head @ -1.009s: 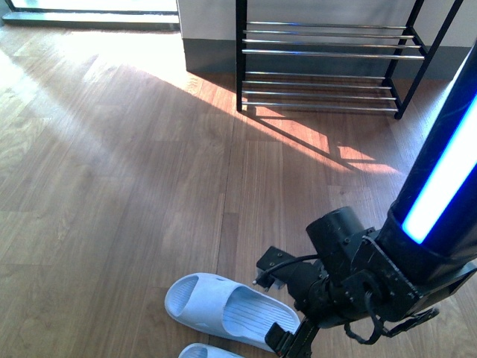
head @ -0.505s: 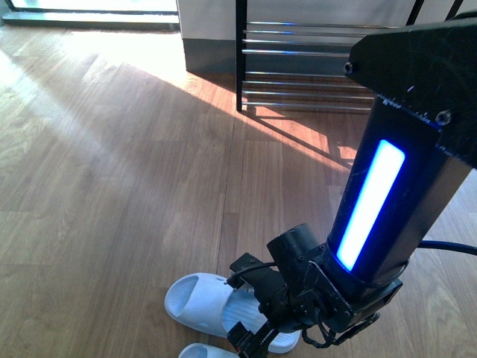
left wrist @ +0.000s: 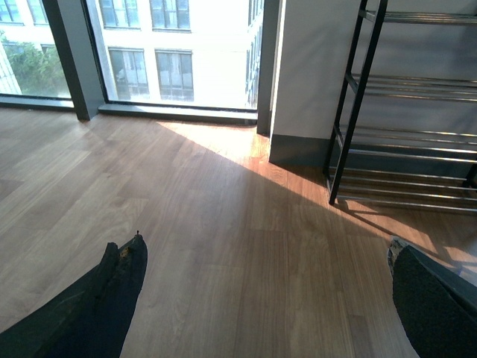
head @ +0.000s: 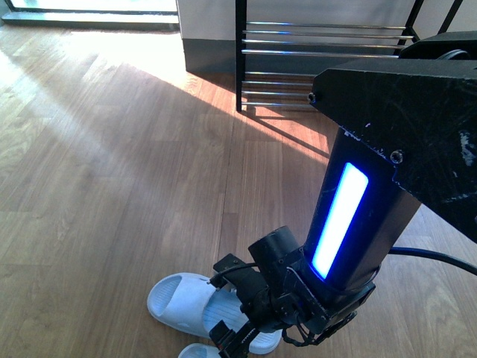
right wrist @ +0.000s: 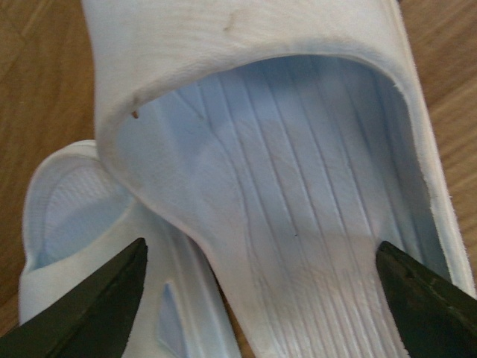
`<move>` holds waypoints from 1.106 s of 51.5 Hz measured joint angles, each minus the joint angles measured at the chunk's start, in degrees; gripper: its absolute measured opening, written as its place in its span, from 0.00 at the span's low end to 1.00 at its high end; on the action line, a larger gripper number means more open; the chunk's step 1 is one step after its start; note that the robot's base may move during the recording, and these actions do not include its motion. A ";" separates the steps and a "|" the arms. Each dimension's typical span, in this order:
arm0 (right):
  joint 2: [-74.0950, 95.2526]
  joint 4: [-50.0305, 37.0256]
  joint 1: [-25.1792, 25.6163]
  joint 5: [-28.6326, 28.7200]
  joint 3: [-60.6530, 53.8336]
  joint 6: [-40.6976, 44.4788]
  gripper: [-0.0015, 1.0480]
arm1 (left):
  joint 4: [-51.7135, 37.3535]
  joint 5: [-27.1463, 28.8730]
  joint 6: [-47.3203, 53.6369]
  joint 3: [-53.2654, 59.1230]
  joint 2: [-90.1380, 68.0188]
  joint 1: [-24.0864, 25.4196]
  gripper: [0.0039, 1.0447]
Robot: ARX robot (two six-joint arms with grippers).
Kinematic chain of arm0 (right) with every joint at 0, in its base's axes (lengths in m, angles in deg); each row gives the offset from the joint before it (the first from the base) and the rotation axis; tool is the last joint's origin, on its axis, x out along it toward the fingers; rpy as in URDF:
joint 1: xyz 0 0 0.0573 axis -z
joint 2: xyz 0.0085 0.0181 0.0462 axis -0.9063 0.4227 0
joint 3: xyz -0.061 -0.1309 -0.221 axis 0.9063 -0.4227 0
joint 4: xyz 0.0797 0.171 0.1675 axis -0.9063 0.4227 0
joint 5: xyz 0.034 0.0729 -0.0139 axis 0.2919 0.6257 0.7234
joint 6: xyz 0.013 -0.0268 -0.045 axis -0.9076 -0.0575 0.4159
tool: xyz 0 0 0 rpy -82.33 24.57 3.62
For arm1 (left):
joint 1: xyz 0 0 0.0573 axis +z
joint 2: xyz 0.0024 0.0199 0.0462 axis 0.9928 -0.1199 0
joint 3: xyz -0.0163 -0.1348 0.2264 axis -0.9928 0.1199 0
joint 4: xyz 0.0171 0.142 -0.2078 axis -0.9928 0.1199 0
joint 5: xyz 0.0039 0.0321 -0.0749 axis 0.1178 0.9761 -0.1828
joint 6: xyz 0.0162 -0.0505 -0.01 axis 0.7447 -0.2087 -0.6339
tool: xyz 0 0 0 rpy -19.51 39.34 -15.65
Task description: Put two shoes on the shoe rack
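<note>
Pale blue rubber marks the item in question: one slide (head: 175, 302) lies on the wood floor (head: 112, 186), directly in front of the right claw (right wrist: 261, 250) and between its two fingers.

1. Claw state. The right claw's fingers stand apart, one on either side of the slide's footbed. Whether either finger touches the rubber cannot be told. Nothing is clamped.

2. Governing relation. The slide's long axis runs straight away from the claw: the heel end is nearest the fingers and the strap farther off. In my judgement the fingers are placed to close across the slide's width at the heel half.

3. Second slide (right wrist: 67, 216). It lies just beside the first, off to one side of the claw and partly between the fingers. A wide closing could catch its edge.

4. Other arm. The left claw (left wrist: 264, 242) hangs with fingers apart over bare floor, holding nothing, with no slide in its view. The right arm is plainly the nearer.

5. Room. The shoe rack (head: 328, 52) stands against the wall, well beyond the slide's far end from the claw. Sunlight falls across the floor before it.
</note>
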 joint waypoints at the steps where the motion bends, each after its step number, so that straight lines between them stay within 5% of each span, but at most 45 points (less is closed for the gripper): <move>1: -0.04 -0.28 -0.13 0.04 -0.26 0.00 0.91 | -0.02 0.00 0.00 0.00 0.00 0.00 0.91; 27: -2.27 -5.62 -2.27 4.83 -6.34 -3.37 0.91 | 0.00 0.00 0.00 0.00 0.00 0.00 0.91; 52: 1.95 -5.70 -5.53 1.42 3.08 -10.19 0.91 | 0.00 0.00 0.00 0.00 0.00 0.00 0.91; 57: 2.47 -4.92 -5.64 0.63 4.17 -10.54 0.82 | -0.02 0.00 0.00 0.00 0.00 0.00 0.91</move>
